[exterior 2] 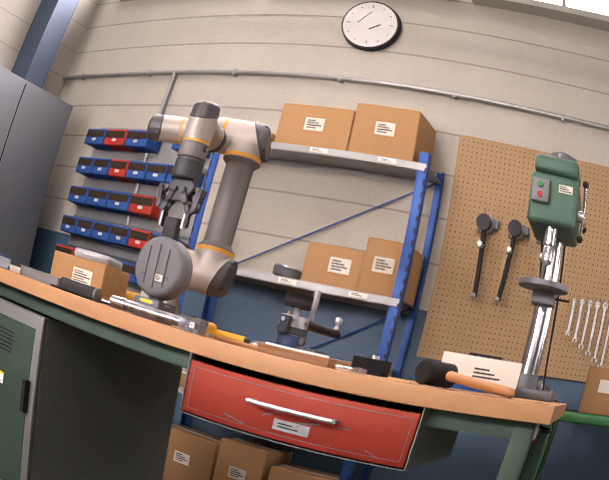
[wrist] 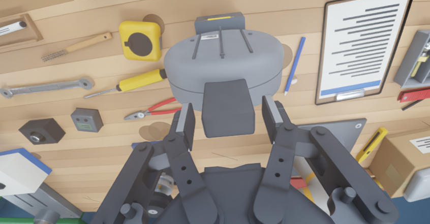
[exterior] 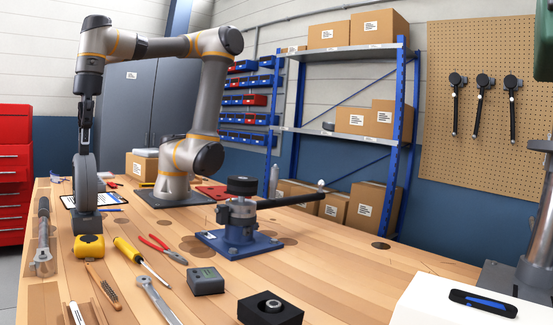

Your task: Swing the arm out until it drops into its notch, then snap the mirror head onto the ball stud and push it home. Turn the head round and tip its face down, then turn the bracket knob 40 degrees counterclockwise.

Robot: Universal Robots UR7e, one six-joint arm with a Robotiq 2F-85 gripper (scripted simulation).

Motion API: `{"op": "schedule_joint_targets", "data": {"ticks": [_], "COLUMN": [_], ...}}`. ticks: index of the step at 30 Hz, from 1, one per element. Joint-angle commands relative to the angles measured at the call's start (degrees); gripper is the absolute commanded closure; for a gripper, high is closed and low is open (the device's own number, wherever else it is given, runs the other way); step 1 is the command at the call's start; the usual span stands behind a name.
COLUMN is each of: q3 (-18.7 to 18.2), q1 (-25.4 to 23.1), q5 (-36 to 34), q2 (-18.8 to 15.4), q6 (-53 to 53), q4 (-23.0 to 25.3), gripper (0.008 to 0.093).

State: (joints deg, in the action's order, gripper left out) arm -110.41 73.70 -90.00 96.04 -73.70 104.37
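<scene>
My gripper (wrist: 227, 120) is open and holds nothing. It points straight down over the grey mirror head (wrist: 223, 63), its fingers on either side of the dark tab (wrist: 227, 108) on top of the head. The mirror head (exterior: 84, 183) stands on edge in a small grey stand (exterior: 86, 222) at the left of the bench. The bracket (exterior: 239, 226) sits mid-bench on a blue base plate, with a black knob (exterior: 242, 185) on top. Its black arm (exterior: 290, 199) reaches out to the right and ends in a ball stud (exterior: 321, 183).
The robot base (exterior: 175, 177) stands behind the bracket. A yellow tape measure (exterior: 89, 245), a yellow screwdriver (exterior: 133, 254), red pliers (exterior: 162, 249) and a wrench lie near the stand. A clipboard (wrist: 362, 42) lies behind the stand. A drill press (exterior 2: 550, 258) stands at the right end.
</scene>
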Motion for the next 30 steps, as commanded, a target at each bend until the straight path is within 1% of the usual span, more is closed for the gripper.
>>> {"op": "schedule_joint_targets", "data": {"ticks": [1, 8, 9, 30], "q3": [0.03, 0.02, 0.02, 0.02], "q1": [0.0, 0.0, 0.0, 0.0], "q5": [0.0, 0.0, 0.0, 0.0], "q2": [0.02, 0.02, 0.02, 0.02], "q6": [0.0, 0.0, 0.0, 0.0], "q4": [0.03, 0.03, 0.03, 0.03], "gripper": [0.0334, 0.0334, 0.0344, 0.0764]}}
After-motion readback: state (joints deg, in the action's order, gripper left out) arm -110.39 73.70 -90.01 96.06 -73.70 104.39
